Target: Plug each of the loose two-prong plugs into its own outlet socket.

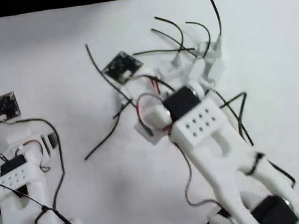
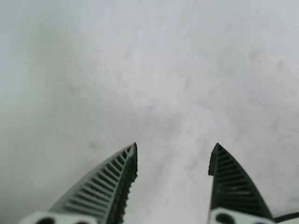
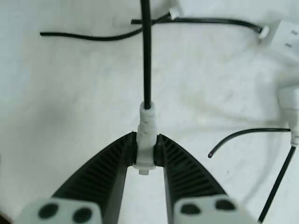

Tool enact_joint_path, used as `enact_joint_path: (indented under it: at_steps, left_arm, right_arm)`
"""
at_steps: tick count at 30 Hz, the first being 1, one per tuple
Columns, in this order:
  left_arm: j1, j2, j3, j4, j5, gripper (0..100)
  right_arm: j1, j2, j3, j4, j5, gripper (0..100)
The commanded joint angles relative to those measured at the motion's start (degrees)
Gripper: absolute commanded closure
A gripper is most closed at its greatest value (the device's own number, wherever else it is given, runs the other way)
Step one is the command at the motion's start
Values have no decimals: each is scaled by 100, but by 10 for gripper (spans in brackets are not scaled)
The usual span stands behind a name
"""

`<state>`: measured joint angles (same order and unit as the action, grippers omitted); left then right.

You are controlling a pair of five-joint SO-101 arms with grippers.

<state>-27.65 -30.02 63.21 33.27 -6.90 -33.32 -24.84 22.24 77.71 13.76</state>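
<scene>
My right claw (image 3: 145, 136) is clamped on a white two-prong plug (image 3: 146, 119). It pinches the plug across its body, with the black cable (image 3: 146, 56) leading straight out ahead. I judge that grip keeps the plug from twisting on the way to a socket. That arm stretches low over the surface (image 1: 272, 20), its claw near the loose cables. My left claw (image 2: 175, 148) hangs with fingers apart over bare surface, well apart from those cables, arm drawn in.
</scene>
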Motion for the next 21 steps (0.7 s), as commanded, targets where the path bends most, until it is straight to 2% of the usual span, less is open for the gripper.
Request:
enact_joint_path:
  at_steps: [1,9,12,16,21]
  left_arm:
    - [119,-215,-255,-123,18,745]
    - [321,-215,-255,-123,-70,745]
    - [514,-215,-246,-97,-360,745]
    - [734,-242,-246,-88,-387,745]
    - [1086,-268,-308,-132,-387,745]
  right_arm:
    - [-171,-919,826,-971,-18,981]
    - [-198,-1358,2391,-3363,-53,981]
    - [-198,-1358,2743,-4119,-677,981]
    - [-198,-1349,2892,-4382,-1556,981]
    - [-198,-1358,3112,-4426,-2066,981]
